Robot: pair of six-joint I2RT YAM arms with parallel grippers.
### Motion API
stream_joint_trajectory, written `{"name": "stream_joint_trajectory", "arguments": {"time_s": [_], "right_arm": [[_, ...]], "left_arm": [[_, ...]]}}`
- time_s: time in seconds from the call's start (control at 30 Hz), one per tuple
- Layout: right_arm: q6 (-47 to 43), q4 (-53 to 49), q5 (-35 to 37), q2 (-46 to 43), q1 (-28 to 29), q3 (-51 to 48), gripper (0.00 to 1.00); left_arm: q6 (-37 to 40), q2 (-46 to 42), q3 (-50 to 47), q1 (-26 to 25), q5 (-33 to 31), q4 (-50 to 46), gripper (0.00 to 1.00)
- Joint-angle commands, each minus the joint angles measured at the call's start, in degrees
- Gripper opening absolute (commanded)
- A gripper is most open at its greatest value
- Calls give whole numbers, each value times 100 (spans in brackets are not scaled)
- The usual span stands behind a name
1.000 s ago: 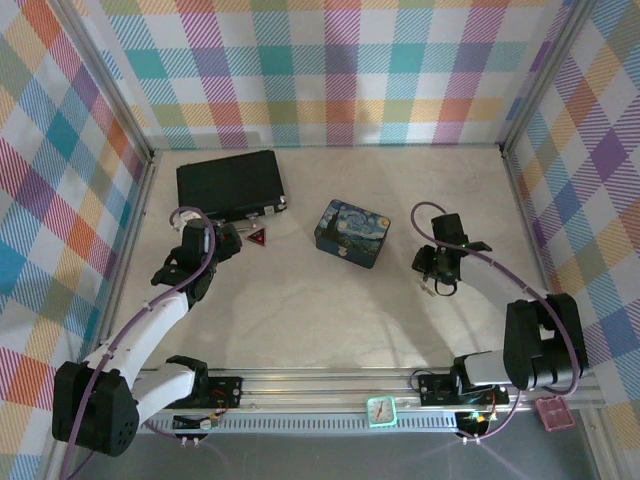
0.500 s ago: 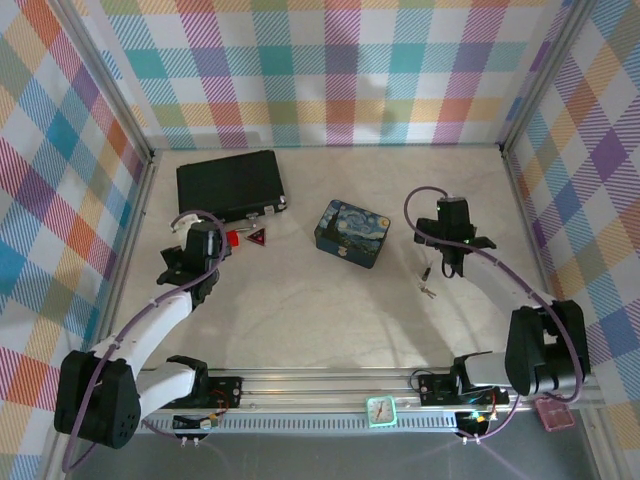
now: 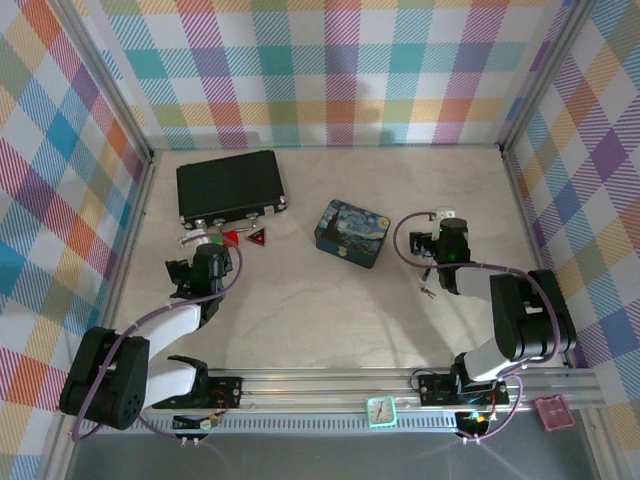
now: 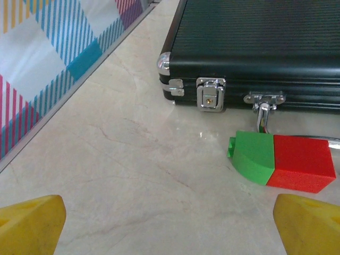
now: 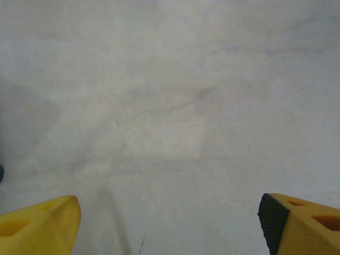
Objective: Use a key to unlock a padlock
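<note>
Two wedge-shaped yellow fingertips (image 4: pixel 32 226) — left end effector (image 4: pixel 170 228) spread wide

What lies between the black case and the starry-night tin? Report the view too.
A small red triangle piece, by the near right corner of the black case and left of the starry-night tin; the top view shows it.

Blk case (image 3: pixel 230 186) far left; green/red block (image 4: pixel 281 162) just in front; starry tin (image 3: pixel 352 232) mid-table.
</note>
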Motion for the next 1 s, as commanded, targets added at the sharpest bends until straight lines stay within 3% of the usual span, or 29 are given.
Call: {"name": "stream_joint_trajectory", "arguments": {"time_s": [0.0,0.03,0.1,0.33,0.47,0.8,0.97], "right_arm": [[327,1571,-674,18,-412,-577,96],[376,2100,-662,204,-447,-708,98],[351,1648,-719,108,-459,-589,99],[344,1647,-730,114,-455,-569,99],[338,1668,-735,117,-457,-577,99],[336,1663,-738,117,-456,-575,99],[330,1664,-740,115,-455,-576,99]], "left_arm": [[284,277,-70,80,82,1245,100],[323,379,-33,82,141,1345,100],[430,609,55,87,346,1504,100],[725,1266,362,121,785,1969,100],[859,1818,103,266,1118,3139,100],[623,1946,775,613,1898,1855,100],[622,1938,770,642,1948,1862,100]]}}
